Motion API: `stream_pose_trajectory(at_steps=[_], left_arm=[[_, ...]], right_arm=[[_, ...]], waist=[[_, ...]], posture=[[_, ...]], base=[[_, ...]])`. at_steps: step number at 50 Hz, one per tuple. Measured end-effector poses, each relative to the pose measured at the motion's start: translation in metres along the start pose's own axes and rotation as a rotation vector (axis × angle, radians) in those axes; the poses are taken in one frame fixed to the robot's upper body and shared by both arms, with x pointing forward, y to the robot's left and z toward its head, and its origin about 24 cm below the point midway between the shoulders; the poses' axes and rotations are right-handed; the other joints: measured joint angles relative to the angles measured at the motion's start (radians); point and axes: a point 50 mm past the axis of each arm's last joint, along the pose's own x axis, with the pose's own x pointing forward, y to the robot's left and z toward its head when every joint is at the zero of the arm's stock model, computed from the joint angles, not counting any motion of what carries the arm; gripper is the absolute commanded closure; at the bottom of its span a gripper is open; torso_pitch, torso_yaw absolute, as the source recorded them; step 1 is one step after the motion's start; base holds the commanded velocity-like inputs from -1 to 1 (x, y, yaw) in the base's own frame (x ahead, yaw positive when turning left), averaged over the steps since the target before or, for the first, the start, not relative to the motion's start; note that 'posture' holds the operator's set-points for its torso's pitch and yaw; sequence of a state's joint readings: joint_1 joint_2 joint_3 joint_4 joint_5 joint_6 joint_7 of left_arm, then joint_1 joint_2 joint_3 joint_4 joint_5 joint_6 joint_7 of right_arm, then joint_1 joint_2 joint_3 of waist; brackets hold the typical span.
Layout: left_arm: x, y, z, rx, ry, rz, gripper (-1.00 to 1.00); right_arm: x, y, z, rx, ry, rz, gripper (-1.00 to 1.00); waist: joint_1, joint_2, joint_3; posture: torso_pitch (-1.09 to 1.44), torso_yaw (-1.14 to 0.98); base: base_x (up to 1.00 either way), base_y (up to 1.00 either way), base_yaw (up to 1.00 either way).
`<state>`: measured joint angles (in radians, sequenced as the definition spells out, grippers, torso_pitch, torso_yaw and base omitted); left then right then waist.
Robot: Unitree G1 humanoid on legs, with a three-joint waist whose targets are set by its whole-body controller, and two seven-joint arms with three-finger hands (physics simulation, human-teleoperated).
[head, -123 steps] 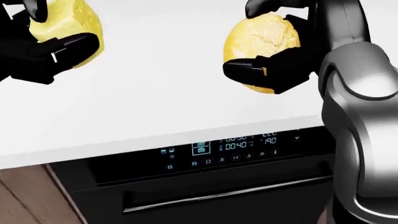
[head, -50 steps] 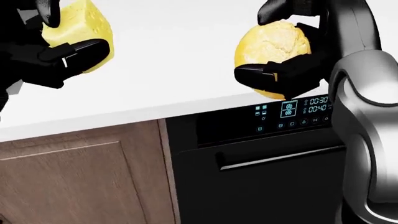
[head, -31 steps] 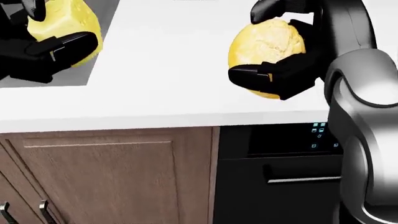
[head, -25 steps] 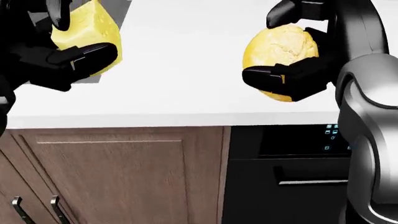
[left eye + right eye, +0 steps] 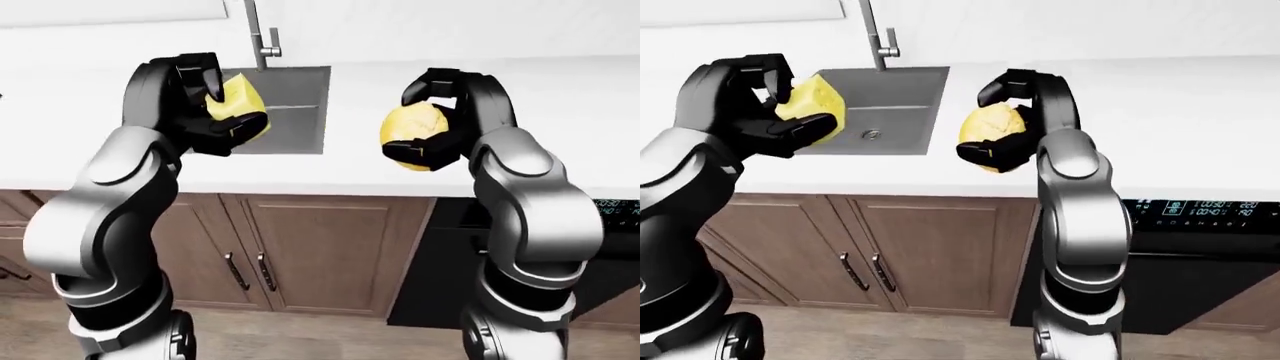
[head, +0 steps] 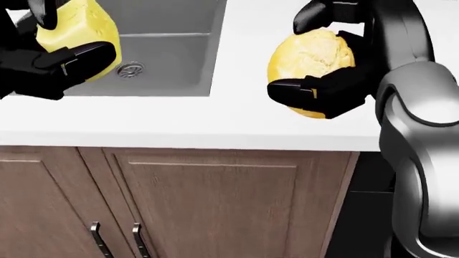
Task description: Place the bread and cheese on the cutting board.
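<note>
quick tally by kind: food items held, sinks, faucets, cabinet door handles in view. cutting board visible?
Food items held: 2, the cheese in the left hand and the bread in the right hand
Sinks: 1
Faucets: 1
Cabinet door handles: 2
Cutting boards: 0 in view
Total: 6

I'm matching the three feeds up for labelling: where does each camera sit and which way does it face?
Head view: on the head, looking steeply down at the counter; both robot hands show.
Left-eye view: on the head, less steep; sink, both arms.
Right-eye view: beside it; oven panel too.
All show cheese in the left robot hand, bread in the right robot hand.
</note>
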<state>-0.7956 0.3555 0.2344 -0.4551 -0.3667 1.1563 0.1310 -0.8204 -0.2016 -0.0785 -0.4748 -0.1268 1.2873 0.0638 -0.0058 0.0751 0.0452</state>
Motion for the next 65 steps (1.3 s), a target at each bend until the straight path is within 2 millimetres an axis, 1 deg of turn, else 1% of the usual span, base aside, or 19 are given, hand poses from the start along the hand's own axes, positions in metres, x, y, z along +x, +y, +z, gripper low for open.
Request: stream_pose_trajectory(at_steps=[2,11,13,15,17,20,22,24,27,38,39,40,42,44,48,50,54,64,65], left_arm=[[0.001,0.002,-0.004,0.002,0.026,0.017,0.98],[0.000,-0.002,0.004,0.005,-0.012,-0.005,0.98],[0.000,-0.006,0.002,0.002,-0.007,-0.020,0.98],[0.001,-0.010,-0.003,0.006,0.023,-0.045,0.98],[0.002,-0.010,-0.004,0.007,0.033,-0.052,0.98],[0.000,-0.009,0.003,0.004,0.002,-0.043,0.98],[0.000,-0.008,0.006,0.004,-0.018,-0.039,0.98],[-0.001,-0.006,0.008,0.005,-0.028,-0.029,0.98],[0.000,0.001,-0.001,0.000,0.012,0.009,0.98],[0.000,-0.003,0.004,0.004,-0.014,-0.011,0.98],[0.000,-0.005,0.002,0.001,-0.011,-0.018,0.98],[0.000,-0.007,0.000,0.002,0.000,-0.028,0.98],[0.002,-0.011,-0.004,0.005,0.027,-0.049,0.98],[0.002,-0.011,-0.002,0.005,0.027,-0.052,0.98],[0.000,-0.008,0.008,0.004,-0.023,-0.041,0.98],[-0.001,-0.007,0.010,0.004,-0.036,-0.036,0.98],[0.000,0.001,0.001,0.000,0.012,0.012,0.98],[0.000,-0.004,0.005,0.005,-0.010,-0.012,0.98],[0.001,-0.006,0.005,0.002,-0.012,-0.017,0.98]], right_arm=[[0.001,0.003,-0.003,-0.002,0.021,0.020,1.00],[-0.001,-0.004,0.008,0.002,-0.033,-0.014,1.00],[-0.001,-0.007,0.005,0.003,-0.021,-0.025,1.00],[0.001,-0.009,-0.001,0.005,0.015,-0.038,1.00],[0.002,-0.010,0.001,0.004,0.023,-0.041,1.00],[-0.001,-0.010,0.008,0.002,-0.017,-0.040,1.00],[-0.002,-0.010,0.010,0.003,-0.029,-0.040,1.00],[-0.002,-0.008,0.010,0.006,-0.031,-0.033,1.00],[-0.001,0.001,0.000,-0.001,0.008,0.013,1.00],[-0.002,-0.006,0.006,0.001,-0.029,-0.019,1.00],[-0.003,-0.008,0.005,0.000,-0.024,-0.025,1.00],[-0.002,-0.009,0.002,0.000,-0.008,-0.032,1.00],[0.000,-0.011,-0.002,0.000,0.028,-0.041,1.00],[0.000,-0.011,0.002,-0.001,0.022,-0.043,1.00],[-0.003,-0.011,0.013,-0.003,-0.034,-0.043,1.00],[-0.003,-0.010,0.014,-0.003,-0.039,-0.041,1.00],[-0.001,0.000,0.003,-0.007,0.008,0.013,1.00],[-0.003,-0.007,0.009,0.001,-0.032,-0.019,1.00],[-0.003,-0.009,0.008,0.000,-0.029,-0.024,1.00]], waist=[[0.001,-0.012,0.002],[-0.002,-0.119,-0.006],[-0.016,-0.103,0.000],[-0.013,-0.115,-0.009],[-0.008,-0.112,-0.017],[-0.006,-0.073,-0.009],[-0.011,-0.037,-0.005],[-0.005,0.002,-0.014],[0.007,-0.008,0.001],[-0.004,-0.117,-0.006],[-0.011,-0.102,-0.002],[-0.013,-0.101,-0.001],[-0.010,-0.114,-0.011],[-0.006,-0.109,-0.019],[-0.010,-0.047,-0.007],[-0.008,0.005,-0.015],[0.011,-0.006,-0.004],[0.001,-0.119,-0.005],[-0.006,-0.110,-0.005]], posture=[[0.00,0.00],[0.00,0.00],[0.00,0.00],[0.00,0.00],[0.00,0.00],[0.00,0.00],[0.00,0.00],[0.00,0.00],[0.00,0.00],[0.00,0.00],[0.00,0.00],[0.00,0.00],[0.00,0.00],[0.00,0.00],[0.00,0.00],[0.00,0.00],[0.00,0.00],[0.00,0.00],[0.00,0.00]], base=[[0.04,0.44,0.00],[0.04,0.44,0.00],[0.04,0.43,0.00],[0.04,0.43,0.00],[0.04,0.44,0.00],[0.04,0.44,0.00],[0.04,0.44,0.00],[0.04,0.43,0.00],[0.04,0.44,0.00],[0.04,0.44,0.00],[0.02,0.44,0.00],[0.04,0.43,0.00],[0.03,0.43,0.00],[0.04,0.44,0.00],[0.04,0.43,0.00],[0.04,0.44,0.00],[0.04,0.44,0.00],[0.04,0.44,0.00],[0.03,0.43,0.00]])
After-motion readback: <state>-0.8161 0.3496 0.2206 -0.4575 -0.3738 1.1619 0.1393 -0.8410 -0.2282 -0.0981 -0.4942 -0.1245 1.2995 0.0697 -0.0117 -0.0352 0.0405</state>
